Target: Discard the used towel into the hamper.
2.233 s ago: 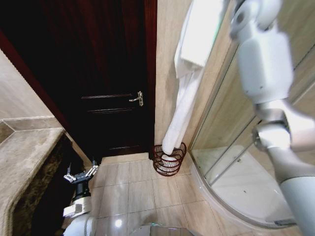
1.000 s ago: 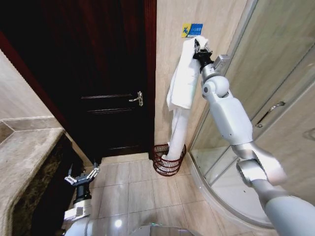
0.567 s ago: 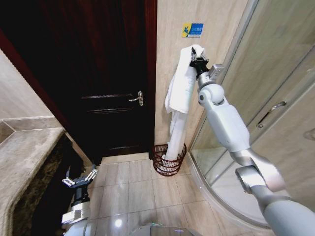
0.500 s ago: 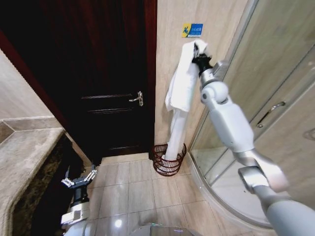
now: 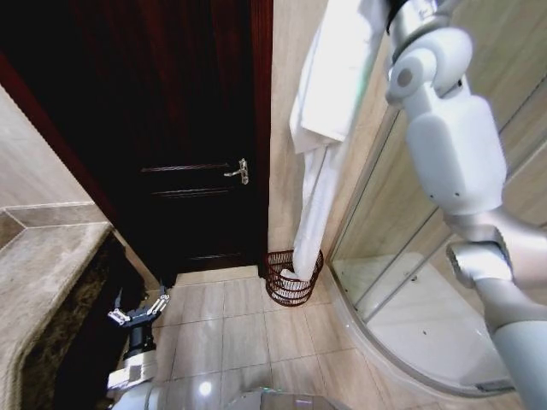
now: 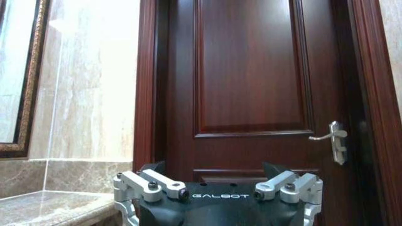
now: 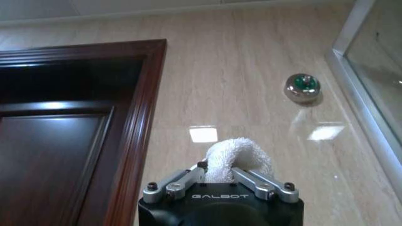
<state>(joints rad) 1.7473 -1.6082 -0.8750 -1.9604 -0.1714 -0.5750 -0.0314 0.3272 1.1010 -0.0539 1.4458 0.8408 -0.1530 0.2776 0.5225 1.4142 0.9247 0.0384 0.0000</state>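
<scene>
One long white towel (image 5: 325,128) hangs from my right gripper (image 7: 220,176), whose fingers pinch its top fold; its tail reaches down into the hamper (image 5: 293,278) far below. My left gripper (image 5: 138,311) sits low, fingers spread wide, facing the door (image 6: 251,94).

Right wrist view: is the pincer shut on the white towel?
Yes, the right pincer has its fingers closed on a bunched fold of the towel.

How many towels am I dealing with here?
1. A single white towel hangs from the raised right pincer, which is shut on its top end; its bottom end reaches into the hamper by the wall. The hamper's inside is partly hidden, so others could sit there.
</scene>
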